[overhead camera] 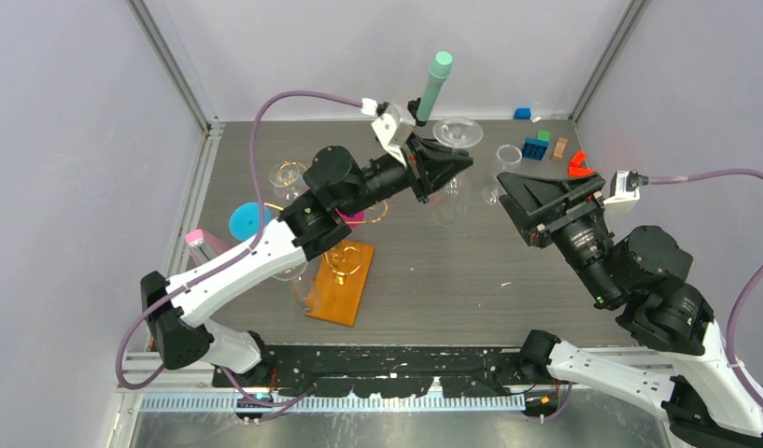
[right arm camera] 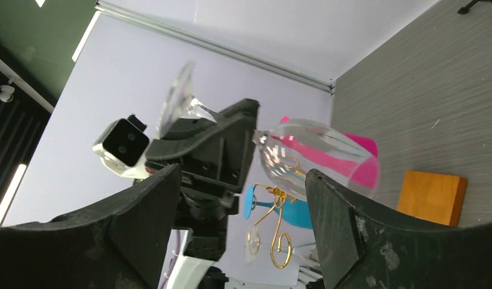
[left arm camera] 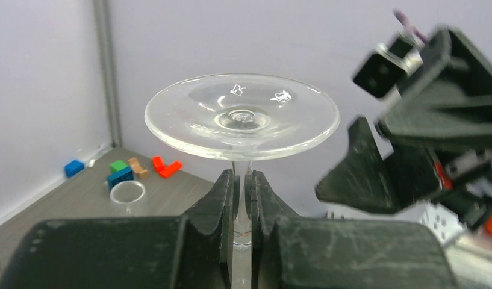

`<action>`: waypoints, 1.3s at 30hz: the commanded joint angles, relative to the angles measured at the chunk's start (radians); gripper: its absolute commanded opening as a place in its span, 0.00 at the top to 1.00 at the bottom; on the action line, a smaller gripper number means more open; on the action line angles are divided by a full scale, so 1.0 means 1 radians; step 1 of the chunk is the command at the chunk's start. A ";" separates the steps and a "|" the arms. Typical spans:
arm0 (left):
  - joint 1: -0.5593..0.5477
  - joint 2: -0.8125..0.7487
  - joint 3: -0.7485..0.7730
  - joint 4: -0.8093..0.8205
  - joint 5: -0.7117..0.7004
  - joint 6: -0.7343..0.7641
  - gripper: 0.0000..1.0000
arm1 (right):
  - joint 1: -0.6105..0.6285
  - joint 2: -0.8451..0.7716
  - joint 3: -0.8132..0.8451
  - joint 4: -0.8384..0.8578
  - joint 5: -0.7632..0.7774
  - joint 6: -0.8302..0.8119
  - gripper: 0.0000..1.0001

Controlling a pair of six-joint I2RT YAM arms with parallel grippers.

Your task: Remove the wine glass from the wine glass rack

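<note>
- Nearest the arm bases, left of centre: wine glass rack (overhead camera: 343,266), gold wire curls above an orange base (overhead camera: 332,301), flat on the grey table (overhead camera: 452,280).
- Just left of that base, something clear and glassy, too faint to name.
- Behind the rack, a blue disc (overhead camera: 249,221) and a magenta piece (overhead camera: 351,217), the latter partly hidden by the left arm (overhead camera: 256,252).
- Further in, on the right: right gripper (overhead camera: 517,207), jaws spread wide, holding nothing, pointed toward the left gripper (left arm camera: 243,180).
- In the right wrist view, bowl of the glass beyond the two fingers (right arm camera: 336,229) and off to the right, touching neither.
- Mid-table, raised off the surface: left gripper, its fingertips (left arm camera: 222,205) pinched tight on the stem of the wine glass (left arm camera: 242,117).
- Wine glass off the rack and well apart from it, up in the air beyond and to the right of the gold wire; foot uppermost above the fingertips, bowl hanging below them.
- Beyond the right gripper, a second clear glass (overhead camera: 508,155) on the table, near a cluster of coloured blocks (overhead camera: 538,147) and a red piece (overhead camera: 577,165).
- Farthest back: mint-green cylinder (overhead camera: 440,79) rising just behind the left gripper, and a single blue block (overhead camera: 522,114) by the rear wall.
</note>
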 commanded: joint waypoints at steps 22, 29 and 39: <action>-0.003 -0.220 0.170 -0.126 -0.749 -0.623 1.00 | 0.003 0.148 -0.133 0.760 -0.378 -0.042 0.33; -0.003 -0.225 0.152 -0.128 -0.734 -0.688 1.00 | 0.003 0.202 -0.110 0.817 -0.423 -0.038 0.48; -0.003 -0.244 0.126 -0.110 -0.738 -0.751 1.00 | 0.003 0.248 -0.096 0.903 -0.430 -0.099 0.62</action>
